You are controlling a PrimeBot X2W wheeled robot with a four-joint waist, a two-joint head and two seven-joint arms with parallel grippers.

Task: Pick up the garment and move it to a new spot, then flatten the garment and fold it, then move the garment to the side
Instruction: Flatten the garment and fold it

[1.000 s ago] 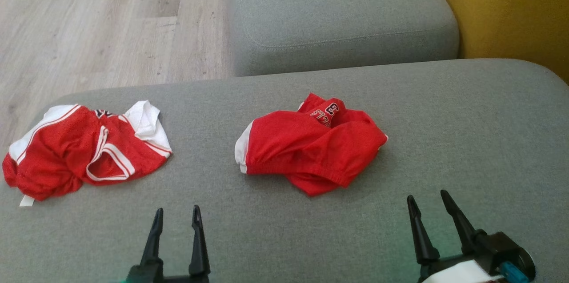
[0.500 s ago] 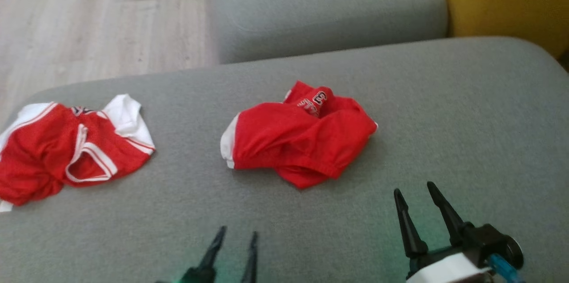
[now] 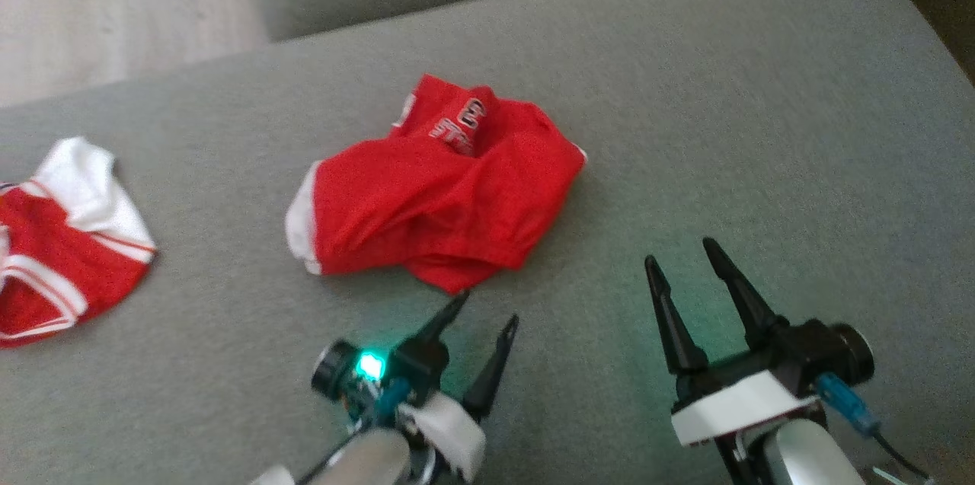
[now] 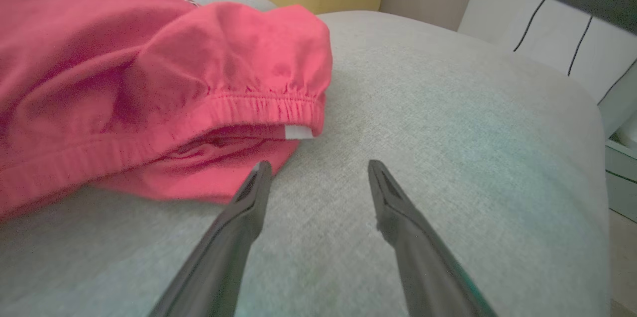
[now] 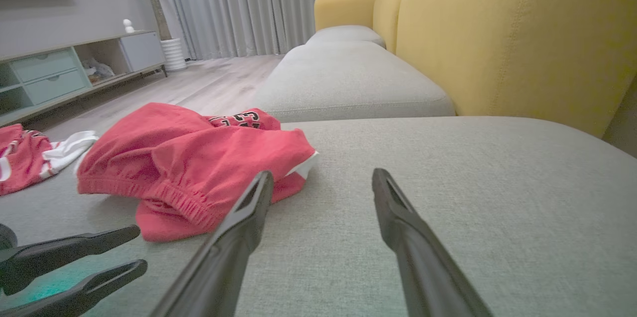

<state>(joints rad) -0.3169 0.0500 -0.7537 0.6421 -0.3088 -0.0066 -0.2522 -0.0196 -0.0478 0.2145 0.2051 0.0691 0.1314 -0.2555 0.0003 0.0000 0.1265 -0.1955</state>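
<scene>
Garment (image 3: 434, 188) crumpled on grey cushion (image 3: 762, 127); left gripper (image 3: 489, 305) parted, empty, at near hem; right gripper (image 3: 679, 250) parted, empty.

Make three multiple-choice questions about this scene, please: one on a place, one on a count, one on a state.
1. Where is the left gripper in relation to the middle red garment?
A. Close by its near edge.
B. Beyond its far edge.
C. Lying on top of its middle.

2. How many red garments lie on the grey cushion?
A. One.
B. Two.
C. Three.

3. What is the state of the right gripper?
A. Shut on the garment.
B. Shut and empty.
C. Open and empty.

Answers:
1 A, its fingertips point at the hem nearest the robot.
2 B, the middle one plus the white-trimmed garment at the left.
3 C, its fingers stand apart over bare cushion.
</scene>
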